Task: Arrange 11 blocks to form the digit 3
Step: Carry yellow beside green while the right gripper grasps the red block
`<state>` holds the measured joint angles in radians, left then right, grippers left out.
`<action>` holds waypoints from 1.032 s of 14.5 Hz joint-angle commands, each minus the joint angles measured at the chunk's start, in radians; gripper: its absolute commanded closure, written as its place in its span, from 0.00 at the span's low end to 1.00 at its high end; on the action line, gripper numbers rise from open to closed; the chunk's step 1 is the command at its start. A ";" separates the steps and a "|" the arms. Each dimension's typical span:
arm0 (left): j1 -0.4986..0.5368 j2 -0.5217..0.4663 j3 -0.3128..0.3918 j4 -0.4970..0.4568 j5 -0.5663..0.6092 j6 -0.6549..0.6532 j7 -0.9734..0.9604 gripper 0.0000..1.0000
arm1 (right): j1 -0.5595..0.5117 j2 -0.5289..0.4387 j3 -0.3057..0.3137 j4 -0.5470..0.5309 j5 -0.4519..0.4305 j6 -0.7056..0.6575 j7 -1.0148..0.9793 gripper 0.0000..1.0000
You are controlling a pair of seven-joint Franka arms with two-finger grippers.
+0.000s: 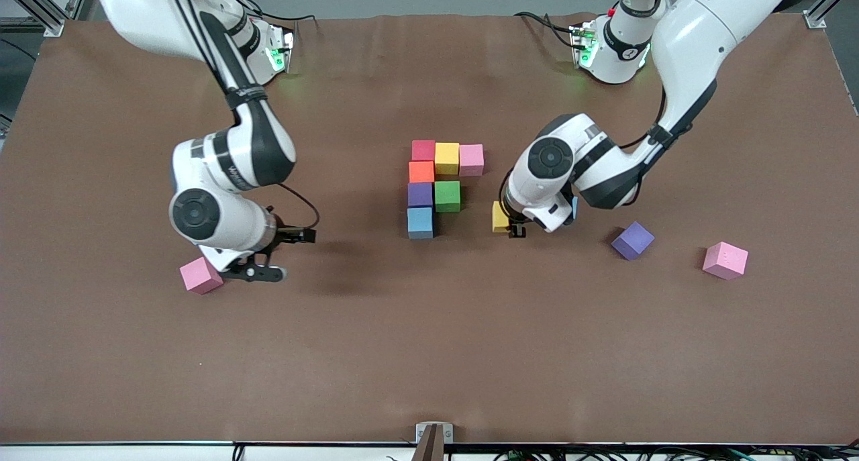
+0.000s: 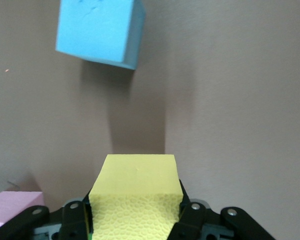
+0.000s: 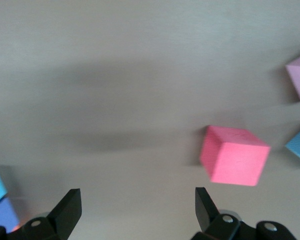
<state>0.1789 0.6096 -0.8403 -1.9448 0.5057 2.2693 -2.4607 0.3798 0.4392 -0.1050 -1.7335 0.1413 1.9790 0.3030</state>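
My left gripper [image 2: 135, 220]: clamped on yellow block [image 2: 136, 200], mostly hidden under my wrist, just beside the unfinished digit 3 [image 1: 439, 186].
My right gripper [image 3: 135, 207]: jaws wide apart, empty, partly covering pink block [image 1: 200, 275].

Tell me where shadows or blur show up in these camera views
Front view: sharp, with a soft dark shadow on the brown table beside the open right tool. Left wrist view: the yellow block in the shut left tool is crisp and casts a tall shadow; the light blue block shadows the table too. Right wrist view: softest, the red block slightly blurred.
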 commanded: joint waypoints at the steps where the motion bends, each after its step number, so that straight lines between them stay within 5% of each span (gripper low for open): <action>1: 0.016 -0.062 -0.002 -0.097 -0.009 0.088 -0.027 0.87 | -0.071 -0.108 0.018 -0.220 0.006 0.144 -0.115 0.00; 8: -0.019 -0.031 0.000 -0.132 0.045 0.177 -0.125 0.87 | -0.174 -0.116 0.013 -0.357 0.004 0.291 -0.179 0.00; 15: -0.047 -0.002 0.004 -0.126 0.073 0.177 -0.173 0.87 | -0.159 -0.105 0.015 -0.417 0.021 0.392 -0.072 0.01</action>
<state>0.1451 0.5999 -0.8399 -2.0694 0.5521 2.4309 -2.5979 0.2175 0.3699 -0.0981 -2.0901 0.1432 2.3226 0.1988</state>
